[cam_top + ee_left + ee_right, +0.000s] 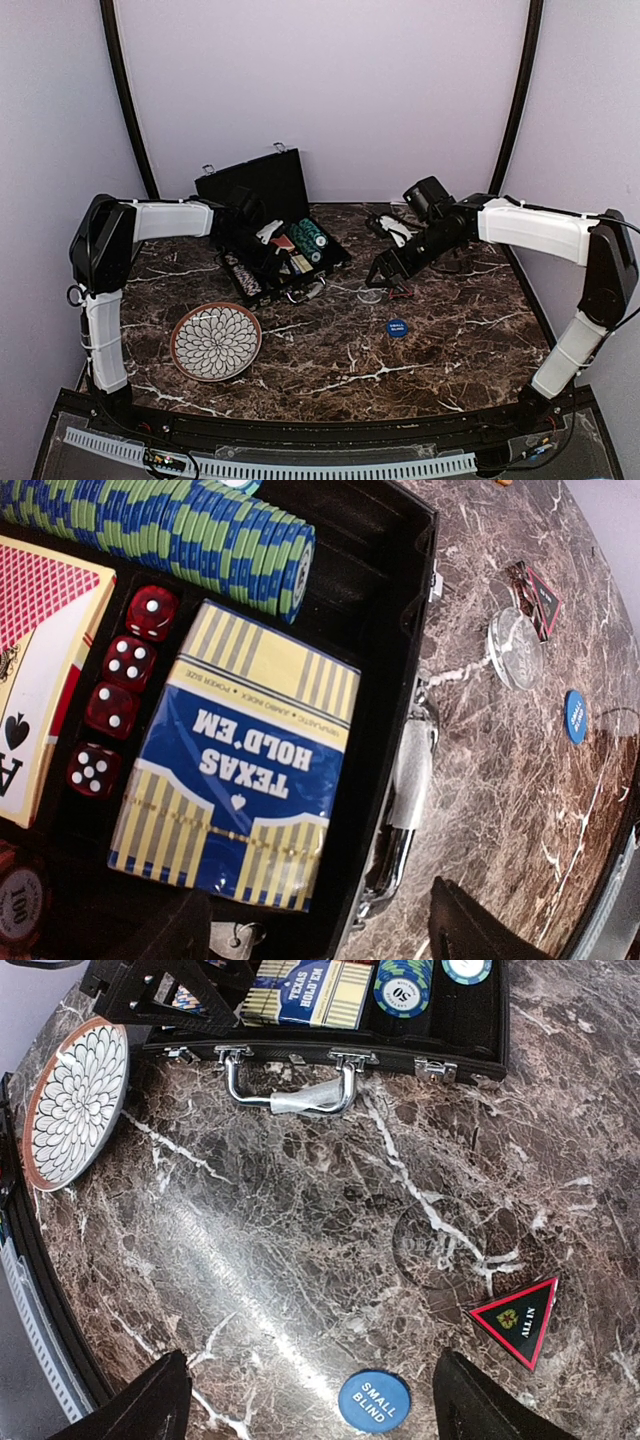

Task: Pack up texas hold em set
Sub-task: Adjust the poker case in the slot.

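The black briefcase lies open at the back left, its tray holding green-blue striped chips, a blue-yellow Texas Hold'em deck, a red-backed deck and several red dice. My left gripper is open and empty, hovering over the tray's front edge by the silver handle. My right gripper is open and empty above the table. Below it lie a blue SMALL BLIND button, a clear dealer button and a black-red ALL IN triangle.
A round white-patterned plate with a brown rim sits front left of the case, also in the right wrist view. The blue button lies mid-table right. The case lid stands upright at the back. Walls enclose the marble table.
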Robot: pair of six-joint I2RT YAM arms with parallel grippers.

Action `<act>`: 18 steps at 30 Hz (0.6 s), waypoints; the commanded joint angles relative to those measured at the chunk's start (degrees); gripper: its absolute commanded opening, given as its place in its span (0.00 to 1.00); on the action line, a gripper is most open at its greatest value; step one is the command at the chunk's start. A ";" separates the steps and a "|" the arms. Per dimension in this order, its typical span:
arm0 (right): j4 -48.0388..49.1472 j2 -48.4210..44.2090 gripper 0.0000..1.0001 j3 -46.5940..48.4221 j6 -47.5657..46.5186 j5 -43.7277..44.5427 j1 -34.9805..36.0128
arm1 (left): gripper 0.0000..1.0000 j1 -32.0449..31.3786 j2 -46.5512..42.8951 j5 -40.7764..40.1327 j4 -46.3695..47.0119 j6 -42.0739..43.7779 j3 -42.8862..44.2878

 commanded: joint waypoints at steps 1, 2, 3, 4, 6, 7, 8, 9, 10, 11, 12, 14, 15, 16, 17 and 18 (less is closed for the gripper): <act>1.94 -2.39 0.85 -0.86 1.19 1.07 -0.31 | 0.77 -0.40 2.35 -2.04 1.02 0.88 1.76; 2.04 -2.43 0.85 -0.95 1.19 1.14 -0.31 | 0.77 -0.44 2.31 -2.22 0.34 0.81 1.95; 2.00 -2.42 0.85 -1.04 1.19 1.11 -0.31 | 0.77 -0.48 2.23 -2.49 -0.03 0.88 2.05; 2.11 -2.43 0.85 -1.12 1.19 1.15 -0.31 | 0.77 -0.48 2.07 -2.57 -0.50 0.98 2.09; 2.22 -2.36 0.85 -1.23 1.19 1.07 -0.31 | 0.77 -0.49 1.10 -2.49 -0.25 1.01 1.63; 2.24 -2.28 0.85 -1.23 1.19 1.02 -0.31 | 0.77 -0.49 0.41 -2.40 -0.01 1.01 1.46; 2.22 -2.20 0.85 -1.23 1.19 1.00 -0.31 | 0.77 -0.49 0.01 -2.11 0.58 0.97 1.08; 2.34 -2.18 0.85 -1.23 1.19 0.98 -0.31 | 0.77 -0.49 -0.65 -1.86 0.80 0.95 0.96; 2.35 -2.10 0.85 -1.30 1.19 0.98 -0.31 | 0.77 -0.49 -0.87 -1.49 1.07 0.89 0.94; 2.35 -2.08 0.85 -1.32 1.19 0.92 -0.31 | 0.77 -0.49 -1.18 -1.38 1.22 0.82 1.11; 2.37 -2.08 0.85 -1.36 1.19 0.89 -0.26 | 0.77 -0.49 -1.28 -1.26 1.35 0.72 1.24; 2.31 -2.15 0.85 -1.48 1.19 0.89 -0.31 | 0.77 -0.49 -1.29 -1.55 1.39 0.61 1.49; 2.24 -2.21 0.85 -1.57 1.19 0.97 -0.31 | 0.77 -0.49 -1.28 -1.71 1.42 0.55 1.49; 2.24 -2.25 0.85 -1.62 1.19 0.96 -0.31 | 0.77 -0.49 -1.17 -2.14 1.76 0.46 1.43; 2.22 -2.20 0.85 -1.66 1.19 0.95 -0.31 | 0.77 -0.49 -1.13 -2.27 1.87 0.43 1.32; 2.21 -2.21 0.85 -1.67 1.19 0.96 -0.31 | 0.77 -0.49 -0.87 -2.19 2.18 0.41 1.30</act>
